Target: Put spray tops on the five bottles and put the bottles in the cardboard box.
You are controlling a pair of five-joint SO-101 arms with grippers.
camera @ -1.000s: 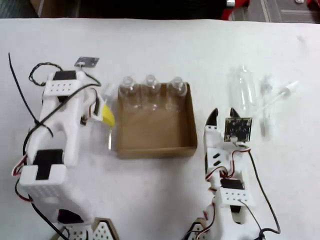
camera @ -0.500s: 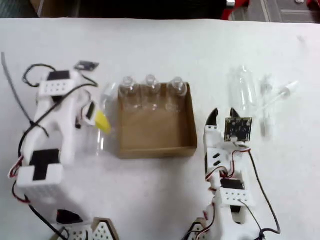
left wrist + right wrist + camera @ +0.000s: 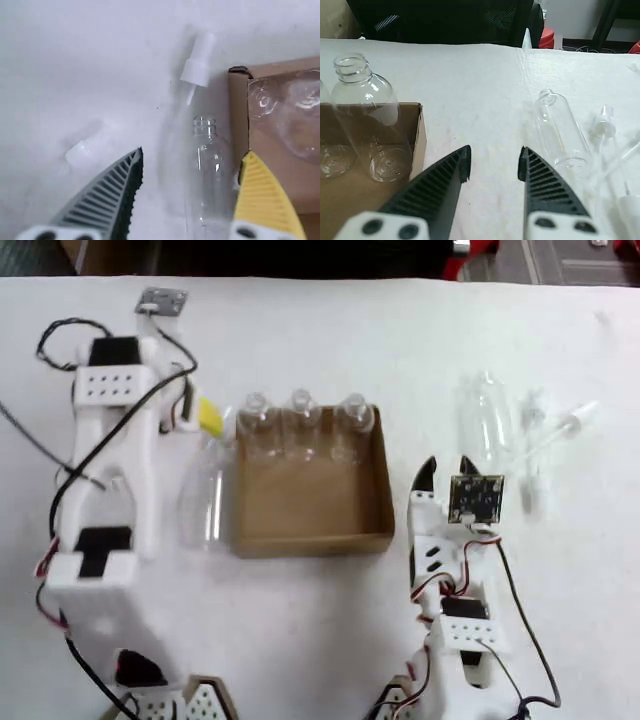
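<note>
The left gripper (image 3: 198, 420) has swung toward upper left, jaws wide (holding nothing); the uncapped bottle (image 3: 203, 502) lies left of the cardboard box (image 3: 312, 540), still needing its spray top (image 3: 196, 70).

Three bottles (image 3: 300, 425) stand in the cardboard box (image 3: 310, 510), far side; a fourth bottle (image 3: 203, 505) lies beside it toward the surface's (image 3: 330, 340) left edge, a fifth bottle (image 3: 485, 425) rightward.

The bottle (image 3: 207, 170) is clear, glossy plastic, the spray top (image 3: 197, 70) is smooth white plastic, and the cardboard box (image 3: 315, 505) is matt brown. The table (image 3: 300, 330) has a white, matt, faintly creased cover. The left gripper (image 3: 192, 160) and the right gripper (image 3: 495, 160) have ribbed, matt plastic fingers (image 3: 440, 185).
</note>
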